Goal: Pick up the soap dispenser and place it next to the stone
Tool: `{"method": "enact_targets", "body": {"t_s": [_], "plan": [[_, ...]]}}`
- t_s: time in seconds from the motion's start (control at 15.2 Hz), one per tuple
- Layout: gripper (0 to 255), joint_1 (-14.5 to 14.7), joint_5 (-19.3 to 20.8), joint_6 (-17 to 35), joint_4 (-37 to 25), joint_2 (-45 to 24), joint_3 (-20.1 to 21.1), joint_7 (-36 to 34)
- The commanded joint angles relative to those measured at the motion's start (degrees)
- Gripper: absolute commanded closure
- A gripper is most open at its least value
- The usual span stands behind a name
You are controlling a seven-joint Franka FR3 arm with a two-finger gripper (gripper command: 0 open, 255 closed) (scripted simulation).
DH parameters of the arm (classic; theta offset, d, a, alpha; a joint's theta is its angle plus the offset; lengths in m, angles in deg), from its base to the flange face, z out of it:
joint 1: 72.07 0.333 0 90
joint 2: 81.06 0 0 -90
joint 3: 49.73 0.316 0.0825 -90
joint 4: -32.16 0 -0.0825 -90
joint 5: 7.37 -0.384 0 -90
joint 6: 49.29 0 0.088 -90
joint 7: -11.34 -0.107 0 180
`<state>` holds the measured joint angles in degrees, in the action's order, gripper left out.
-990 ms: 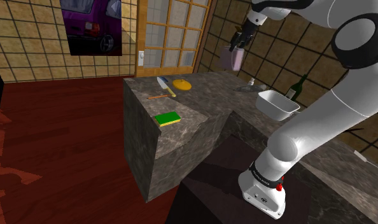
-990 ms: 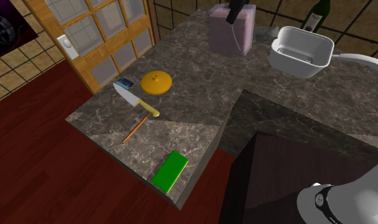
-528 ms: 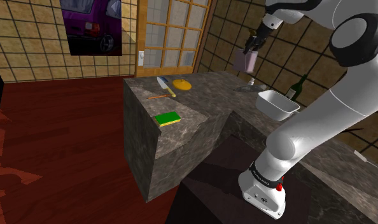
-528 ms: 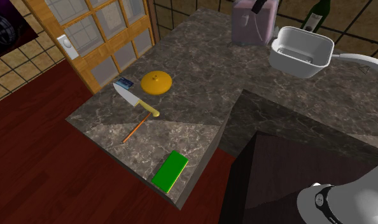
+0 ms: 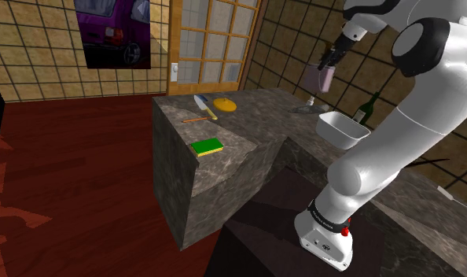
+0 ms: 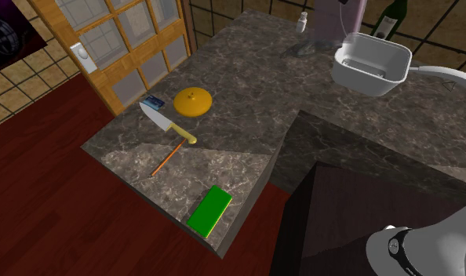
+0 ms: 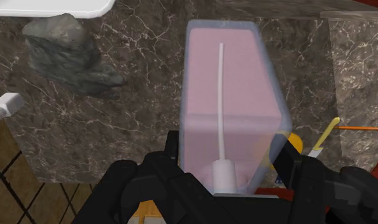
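I'm watching the gripper (image 5: 332, 59) up high in the shoulder view, and it's pinching the soap dispenser (image 5: 326, 79), a pale pink see-through box with a thin white tube running down inside it. In the wrist view the gripper (image 7: 226, 167) is clasping the soap dispenser (image 7: 229, 108) at its pump end, one black finger pressed to each side wall. The dispenser is hanging in the air, clear of the dark marbled desk (image 5: 255, 118). Below it the grey stone (image 7: 67, 54) is lying on the desk, near the dispenser but apart from it, with a small white bottle (image 7: 6, 105) just beside the stone. A white basin (image 6: 373, 63) is sitting close by. Farther along the desk I'm seeing a knife (image 6: 167, 124), an orange disc (image 6: 193, 101) and a green sponge (image 6: 209, 210).
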<state>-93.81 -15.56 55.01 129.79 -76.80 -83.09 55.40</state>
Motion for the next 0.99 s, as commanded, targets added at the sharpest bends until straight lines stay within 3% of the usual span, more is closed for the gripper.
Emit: {"method": "enact_targets", "body": {"t_s": [0.0, 0.13, 0.92], "plan": [[255, -1.41, -1.69, -1.23, -2.40, -2.09, -2.04, 3.63], [255, -2.83, -3.54, -2.36, -4.82, -4.43, -3.69, 6.71], [255, -2.54, -3.30, 7.01, 5.49, -3.31, -3.30, 7.90]]}}
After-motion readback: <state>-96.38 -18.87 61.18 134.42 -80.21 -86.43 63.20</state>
